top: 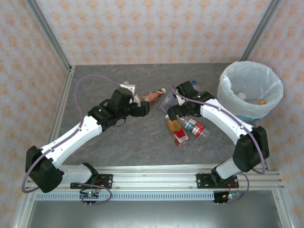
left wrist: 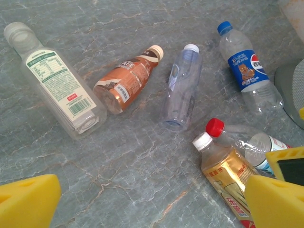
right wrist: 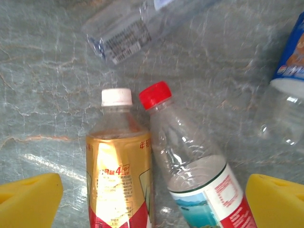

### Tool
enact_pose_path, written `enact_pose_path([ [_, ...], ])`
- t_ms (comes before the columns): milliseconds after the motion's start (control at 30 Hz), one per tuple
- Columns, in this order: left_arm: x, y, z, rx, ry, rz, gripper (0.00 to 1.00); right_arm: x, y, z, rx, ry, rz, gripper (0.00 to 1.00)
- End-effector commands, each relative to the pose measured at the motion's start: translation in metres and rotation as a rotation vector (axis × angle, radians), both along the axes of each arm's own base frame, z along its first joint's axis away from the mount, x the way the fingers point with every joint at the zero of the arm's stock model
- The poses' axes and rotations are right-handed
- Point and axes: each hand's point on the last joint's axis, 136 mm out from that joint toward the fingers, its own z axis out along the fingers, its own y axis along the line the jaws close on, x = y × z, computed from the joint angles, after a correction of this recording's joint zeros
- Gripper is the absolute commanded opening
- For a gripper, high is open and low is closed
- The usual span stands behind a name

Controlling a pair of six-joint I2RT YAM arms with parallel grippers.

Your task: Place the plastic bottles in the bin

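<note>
Hovers w/ right end effector spread apart, empty, right over 2 bottles lying side by side, touching: gold-label bottle, red-cap bottle. Holds left end effector apart too, empty; brown bottle ahead, near. Counted on table: 6 bottles, all lying flat. 1 bin far right.

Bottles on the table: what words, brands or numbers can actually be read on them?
"4", in red, on the gold-label bottle; the characters around it are too blurred to read.
Letters like "CAFE", blurred and uncertain, on the brown bottle.
A round red, white and blue logo on the blue-label bottle; the character "百" is readable by it.
Barcode and fine print on the white-label bottle: too small to read.
Label print on the red-capped bottle: too small to read.
</note>
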Motion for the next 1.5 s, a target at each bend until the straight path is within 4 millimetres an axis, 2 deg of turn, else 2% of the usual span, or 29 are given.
enact_pose_path([
  [0, 0.002, 0.014, -0.001, 0.04, -0.023, 0.04, 1.0, -0.015, 0.006, -0.018, -0.028, 0.06, -0.054, 0.99],
  [100, 0.004, 0.016, -0.006, 0.061, -0.014, 0.05, 1.0, -0.017, 0.023, -0.028, -0.014, 0.064, -0.083, 0.99],
  [167, 0.003, 0.013, -0.008, 0.052, -0.007, 0.039, 1.0, -0.019, 0.027, -0.037, -0.019, 0.083, -0.112, 0.97],
  [367, 0.004, 0.01, -0.013, 0.044, 0.007, 0.032, 1.0, -0.037, 0.024, -0.066, -0.023, 0.165, -0.189, 0.92],
  [633, 0.005, 0.013, -0.014, 0.065, 0.003, 0.04, 1.0, -0.051, 0.021, -0.09, 0.01, 0.187, -0.186, 0.82],
  [833, 0.005, 0.012, -0.016, 0.067, 0.009, 0.037, 1.0, -0.045, 0.019, -0.106, -0.02, 0.181, -0.2, 0.78],
  [1067, 0.005, 0.011, -0.018, 0.071, 0.016, 0.035, 1.0, -0.042, 0.025, -0.131, -0.029, 0.222, -0.226, 0.8],
  [1400, 0.007, 0.012, -0.022, 0.088, 0.025, 0.038, 1.0, -0.038, 0.02, -0.137, -0.093, 0.185, -0.253, 0.8],
  [1467, 0.007, 0.012, -0.022, 0.089, 0.026, 0.038, 1.0, -0.035, 0.02, -0.134, -0.093, 0.167, -0.263, 0.76],
])
